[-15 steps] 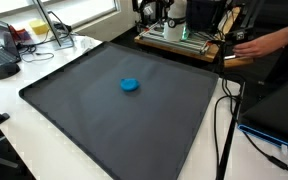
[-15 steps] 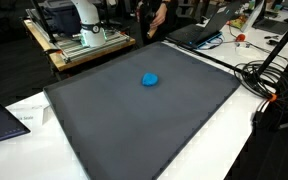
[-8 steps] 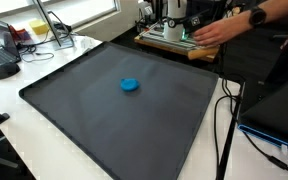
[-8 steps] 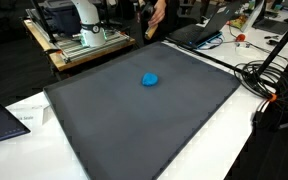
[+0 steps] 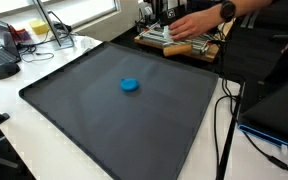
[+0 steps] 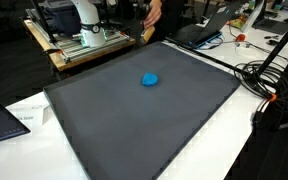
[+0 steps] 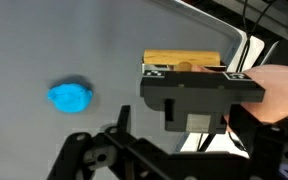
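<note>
We see only the dark linkage of the fingers (image 7: 94, 150), at the bottom edge of the wrist view. They stand wide apart and hold nothing. Neither exterior view shows them clearly.

The blue lump (image 7: 70, 97) lies flat on the dark mat (image 7: 44, 40), left of centre in the wrist view, clear of the fingers and touching nothing else. In both exterior views the blue lump (image 5: 130, 85) (image 6: 150, 79) sits alone near the middle of the mat (image 5: 84, 120) (image 6: 134, 125).

Closer to the fingers in the wrist view is a black box (image 7: 199, 95) with white marks on its upper corners. A wooden block (image 7: 182, 60) shows right above it, and the two touch. A person's hand (image 7: 279, 95) is at the box's right edge, and it holds the wooden block.

In an exterior view the hand (image 5: 189, 25) reaches in over the far edge of the mat, with the wooden block (image 5: 179, 48) just below it. The block (image 6: 147, 34) also shows at the mat's far corner, near the white robot base (image 6: 84, 18).

The mat rests on a white table (image 5: 9, 100). A laptop (image 6: 199, 30) and cables (image 6: 269, 80) lie off the mat.
</note>
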`<action>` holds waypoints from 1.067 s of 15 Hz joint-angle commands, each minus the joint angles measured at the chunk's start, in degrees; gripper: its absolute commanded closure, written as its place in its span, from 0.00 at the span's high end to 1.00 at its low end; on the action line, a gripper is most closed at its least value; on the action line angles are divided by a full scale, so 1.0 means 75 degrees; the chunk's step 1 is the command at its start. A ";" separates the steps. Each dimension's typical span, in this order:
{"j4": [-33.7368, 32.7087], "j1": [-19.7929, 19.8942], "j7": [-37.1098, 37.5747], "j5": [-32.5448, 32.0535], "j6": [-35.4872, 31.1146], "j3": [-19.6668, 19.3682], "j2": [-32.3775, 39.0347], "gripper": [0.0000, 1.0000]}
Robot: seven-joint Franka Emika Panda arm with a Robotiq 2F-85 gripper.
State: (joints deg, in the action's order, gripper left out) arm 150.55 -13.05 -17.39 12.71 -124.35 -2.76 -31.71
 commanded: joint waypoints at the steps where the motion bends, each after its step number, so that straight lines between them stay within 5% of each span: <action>1: -0.0028 0.0091 -0.0228 0.0114 0.0161 -0.0045 -0.0086 1.00; 10: -0.0080 0.0080 -0.0254 0.0127 0.0125 0.0008 -0.0009 0.99; 12: -0.0105 0.0021 -0.0193 0.0164 0.0064 0.0084 0.0061 0.74; 16: -0.0172 -0.0086 -0.0115 0.0192 0.0011 0.0232 0.0175 0.45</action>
State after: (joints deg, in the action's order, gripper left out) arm 150.39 -13.22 -18.42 12.75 -124.32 -2.00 -31.63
